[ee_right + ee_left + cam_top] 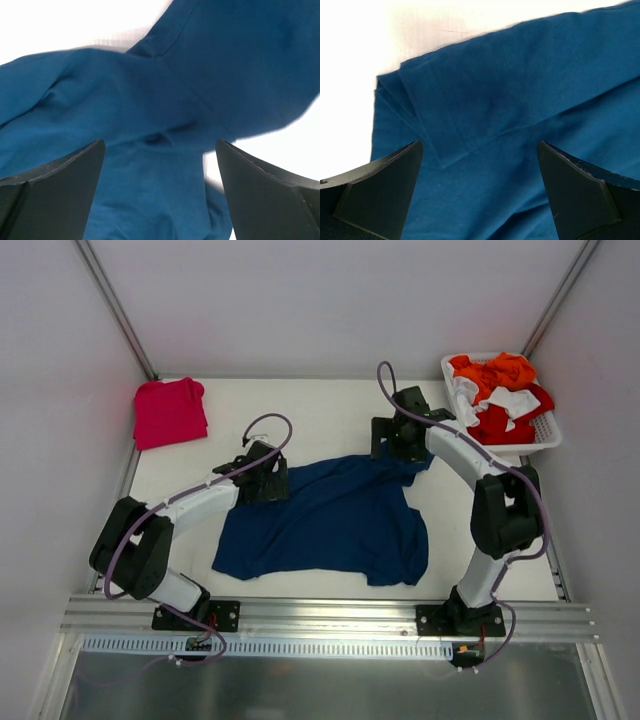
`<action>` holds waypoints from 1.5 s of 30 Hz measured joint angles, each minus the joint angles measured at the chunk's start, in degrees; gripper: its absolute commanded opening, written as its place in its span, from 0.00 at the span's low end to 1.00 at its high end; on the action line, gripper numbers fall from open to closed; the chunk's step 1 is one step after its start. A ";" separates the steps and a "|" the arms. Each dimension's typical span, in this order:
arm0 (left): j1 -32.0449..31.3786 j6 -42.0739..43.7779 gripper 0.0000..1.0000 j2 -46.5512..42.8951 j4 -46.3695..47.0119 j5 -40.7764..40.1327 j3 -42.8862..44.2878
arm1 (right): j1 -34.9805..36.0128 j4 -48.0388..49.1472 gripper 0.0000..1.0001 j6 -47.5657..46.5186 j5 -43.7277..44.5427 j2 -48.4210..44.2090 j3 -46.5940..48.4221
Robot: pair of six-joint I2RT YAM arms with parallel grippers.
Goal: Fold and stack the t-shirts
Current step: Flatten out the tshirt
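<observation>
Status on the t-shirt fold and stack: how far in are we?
Done: the red shirt looks folded, at far left.
In hand: the navy shirt lies in the middle, rumpled, with one edge folded over. The left gripper and right gripper hang open over its far edge, holding nothing.
Left: fold the navy shirt, then stack the two. More clothes sit in the basket.

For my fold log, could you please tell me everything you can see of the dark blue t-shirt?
The dark blue t-shirt looks like soft cloth. It lies rumpled but spread on the table, a flap folded over at its far left. The left hand and right hand hover open at its far corners, gripping nothing.
</observation>
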 measured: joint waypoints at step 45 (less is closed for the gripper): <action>5.95 1.33 0.30 18.08 2.10 -2.38 13.03 | -6.23 -14.80 0.00 -7.69 -5.01 32.46 33.40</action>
